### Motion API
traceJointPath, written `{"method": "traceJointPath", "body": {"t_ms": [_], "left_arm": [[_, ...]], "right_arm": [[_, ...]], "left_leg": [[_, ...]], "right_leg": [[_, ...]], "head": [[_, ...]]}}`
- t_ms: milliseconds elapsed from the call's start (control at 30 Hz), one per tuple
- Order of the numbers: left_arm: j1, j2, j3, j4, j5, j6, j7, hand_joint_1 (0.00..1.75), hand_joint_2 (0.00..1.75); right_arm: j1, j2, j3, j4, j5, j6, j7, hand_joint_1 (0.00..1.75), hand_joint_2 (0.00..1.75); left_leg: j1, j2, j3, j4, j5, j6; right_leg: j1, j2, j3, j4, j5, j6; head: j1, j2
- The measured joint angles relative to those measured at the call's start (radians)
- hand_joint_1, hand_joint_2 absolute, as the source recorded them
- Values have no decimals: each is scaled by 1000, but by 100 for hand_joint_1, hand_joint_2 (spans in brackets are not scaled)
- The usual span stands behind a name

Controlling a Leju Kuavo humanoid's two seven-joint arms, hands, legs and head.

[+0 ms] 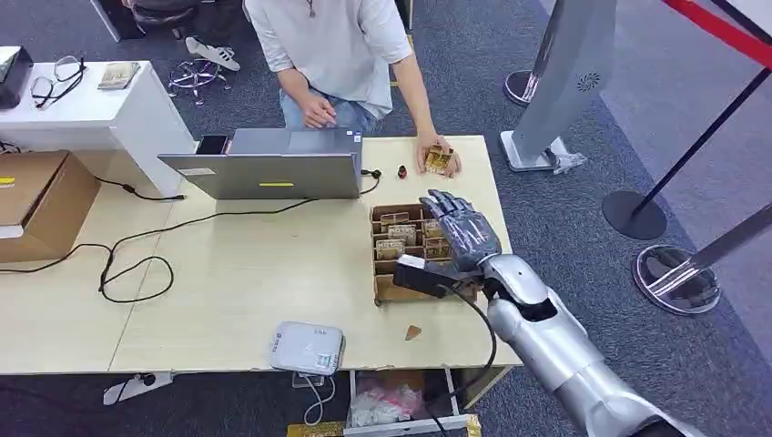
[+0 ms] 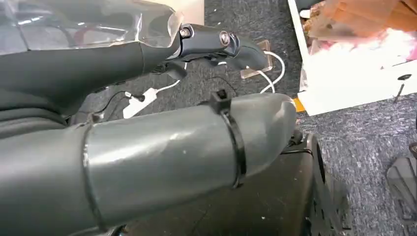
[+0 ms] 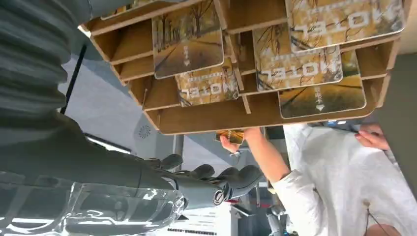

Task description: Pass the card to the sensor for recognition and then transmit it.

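Right now my right hand hovers over the wooden card box on the counter, its fingers spread apart and holding nothing. The hotel cards stand in their slots under and just beside my palm; from the right wrist view I can see several of them leaning in neighbouring compartments, overlapping to the eye.

That crowding is my first worry. I judge that if I reach down carelessly I could catch two cards at once, or push one flat into its slot so there is no edge to pinch. The box looks light, so a sideways nudge could slide it toward the counter's edge.

A person's hand rests on another stack of cards near the far edge, fairly near my fingertips. If I swing outward I might brush it.

The grey card reader sits at the near edge of the counter, well apart from the box. Carrying a thin card that far, a weak pinch could let it twist or drop, and a black cable loops across the counter off to that side.

My left hand hangs low over the carpet; I cannot tell how its fingers lie.
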Motion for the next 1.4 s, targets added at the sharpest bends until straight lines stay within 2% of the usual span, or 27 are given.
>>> {"method": "traceJointPath", "body": {"t_ms": [600,1100,1167,1200,1233,1300,1367,1400], "left_arm": [[-23,3,-110,0,0,-45,-16,0,0],[-44,9,-204,0,0,-86,-67,0,0],[-47,9,-216,0,0,-90,-70,0,0],[-48,9,-220,0,0,-92,-72,0,0],[-49,10,-226,0,0,-95,-76,0,0],[-52,10,-238,0,0,-101,-83,0,0],[-55,10,-248,0,0,-109,-88,0,0],[-56,10,-253,0,0,-109,-89,0,0]], "right_arm": [[18,-40,4,-29,7,27,44,0,175],[47,-67,5,-90,10,56,54,0,175],[50,-67,5,-91,10,57,54,14,175],[53,-67,5,-93,10,57,55,16,175],[55,-67,5,-96,11,57,55,37,175],[58,-67,5,-97,15,59,57,40,175],[60,-67,5,-99,16,61,58,58,175],[61,-67,5,-99,16,61,58,58,175]], "left_leg": [[0,0,0,0,0,0],[0,0,0,0,0,0],[0,0,0,0,0,0],[0,0,0,0,0,0],[0,0,0,0,0,0],[0,0,0,0,0,0],[0,0,0,0,0,0],[0,0,0,0,0,0]], "right_leg": [[0,0,0,0,0,0],[0,0,0,0,0,0],[0,0,0,0,0,0],[0,0,0,0,0,0],[0,0,0,0,0,0],[0,0,0,0,0,0],[0,0,0,0,0,0],[0,0,0,0,0,0]], "head": [[0,0],[0,0],[0,0],[0,0],[0,0],[0,0],[0,0],[0,0]]}}
